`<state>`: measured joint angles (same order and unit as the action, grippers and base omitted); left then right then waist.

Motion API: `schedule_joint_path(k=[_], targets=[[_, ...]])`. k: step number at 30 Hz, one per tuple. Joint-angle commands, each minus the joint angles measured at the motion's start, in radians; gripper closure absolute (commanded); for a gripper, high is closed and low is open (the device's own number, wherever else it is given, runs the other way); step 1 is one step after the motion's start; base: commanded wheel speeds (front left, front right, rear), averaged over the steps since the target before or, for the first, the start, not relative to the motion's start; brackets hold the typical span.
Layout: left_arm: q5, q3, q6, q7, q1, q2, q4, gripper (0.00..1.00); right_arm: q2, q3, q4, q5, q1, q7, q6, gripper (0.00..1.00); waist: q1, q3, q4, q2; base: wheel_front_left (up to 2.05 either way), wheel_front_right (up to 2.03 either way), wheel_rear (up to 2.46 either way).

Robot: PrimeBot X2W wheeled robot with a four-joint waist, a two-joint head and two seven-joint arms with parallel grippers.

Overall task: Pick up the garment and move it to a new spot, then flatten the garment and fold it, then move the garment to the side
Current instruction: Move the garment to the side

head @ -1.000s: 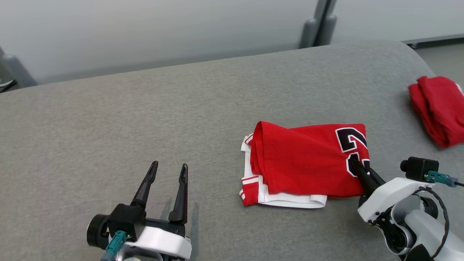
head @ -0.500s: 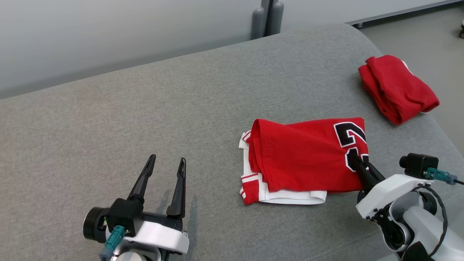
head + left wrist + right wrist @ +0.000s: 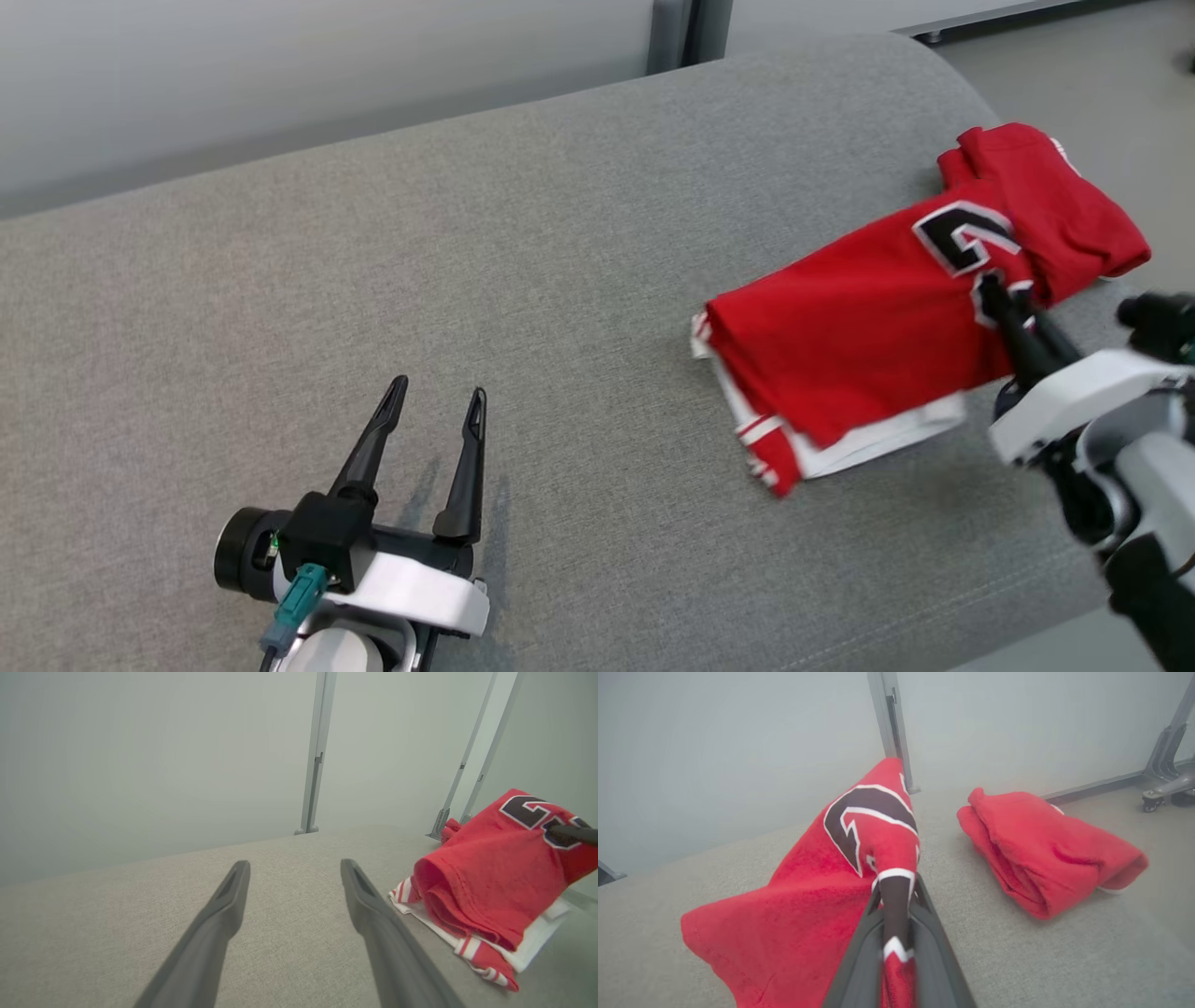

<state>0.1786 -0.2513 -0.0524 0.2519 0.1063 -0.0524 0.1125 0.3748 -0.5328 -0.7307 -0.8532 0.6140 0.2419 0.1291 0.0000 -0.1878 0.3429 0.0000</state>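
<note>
While shifting the folded garment (image 3: pixel 868 327) aside, best to keep the lift low and the pull steady, so as not to shake the layers apart, and to set down short of the other cloth (image 3: pixel 1074 201), also red, rather than on top of it. From the head: garment at the right of the frame on the grey cushion (image 3: pixel 467 233), far corner raised and overlapping the other cloth in the picture, near hem and white trim lying on the cushion; right gripper (image 3: pixel 988 287) clamped on the numbered corner, jaws nearly together with fabric between; left gripper (image 3: pixel 440 386) at lower left, spread wide, holding nothing, well apart from the garment. From the left wrist: both fingers (image 3: pixel 224 914) splayed over bare cushion, touching no fabric; garment at the right edge, tented up toward a dark fingertip at the number. From the right wrist: fingers (image 3: pixel 859 961) pinched tight at bottom centre on a ridge of red fabric bearing the black-and-white numeral; other cloth right of centre, just beside the garment, contact impossible to tell.
</note>
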Motion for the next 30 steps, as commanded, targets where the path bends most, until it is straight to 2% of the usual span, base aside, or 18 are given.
schedule_joint_path(k=[1,9,23,30], targets=[[-0.011,0.023,0.005,0.009,0.048,-0.008,-0.030,0.00,0.031,0.010,0.005,0.022,0.033,0.020,0.002,1.00,0.0000,-0.017,-0.013,0.0000,0.00,0.00,0.00],[-0.025,0.010,0.002,-0.013,0.074,-0.024,-0.064,0.00,0.097,0.089,-0.037,0.095,0.140,0.020,0.002,1.00,0.0000,-0.083,-0.047,0.0000,0.00,0.00,0.00],[-0.046,-0.014,0.001,-0.050,0.132,-0.043,-0.115,0.00,0.210,0.208,-0.147,0.103,0.257,0.020,0.002,1.00,0.0000,-0.195,-0.095,0.0000,0.00,0.00,0.00],[-0.057,-0.022,0.000,-0.071,0.152,-0.061,-0.137,0.00,0.237,0.275,-0.205,0.095,0.289,0.020,0.002,1.00,0.0000,-0.241,-0.112,0.0000,0.00,0.00,0.00]])
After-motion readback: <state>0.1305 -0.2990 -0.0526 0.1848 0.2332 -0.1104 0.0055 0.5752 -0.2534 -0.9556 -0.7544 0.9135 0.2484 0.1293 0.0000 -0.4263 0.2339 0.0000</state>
